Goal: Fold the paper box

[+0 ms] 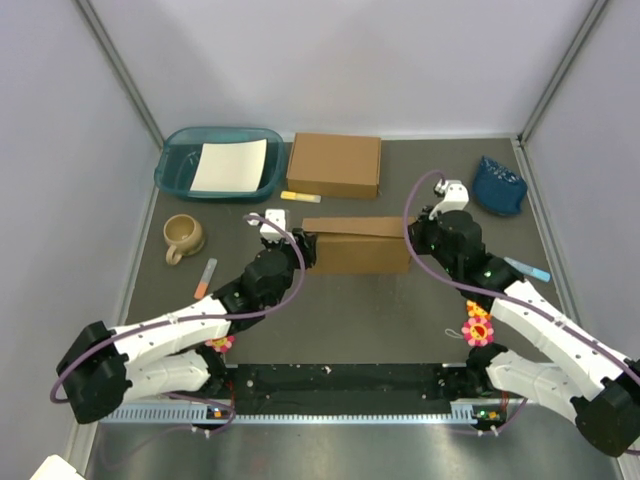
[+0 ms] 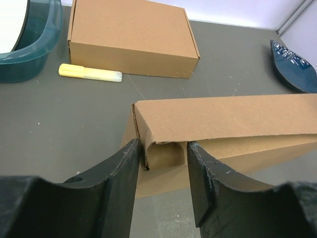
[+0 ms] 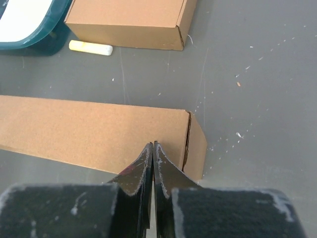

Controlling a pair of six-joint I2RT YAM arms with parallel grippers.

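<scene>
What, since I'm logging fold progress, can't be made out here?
Top view: both ends of the paper box, covered by the arms.
Left wrist view: its far end, cut by the frame edge.
Right wrist view: its wall under the shut right claw, hidden by it.

Matt cardboard sitting on a dull table (image 2: 59, 119)
The paper box (image 2: 223, 119) is showing brown cardboard, matt and faintly fibrous, as is the closed box (image 2: 131, 34); the teal tray (image 2: 34, 54) is gleaming like glossy translucent plastic; the table is looking dark, matt, speckled; the fingers (image 2: 119, 183) of the left gripper (image 2: 162, 144) are looking black, matt and scuffed.
</scene>
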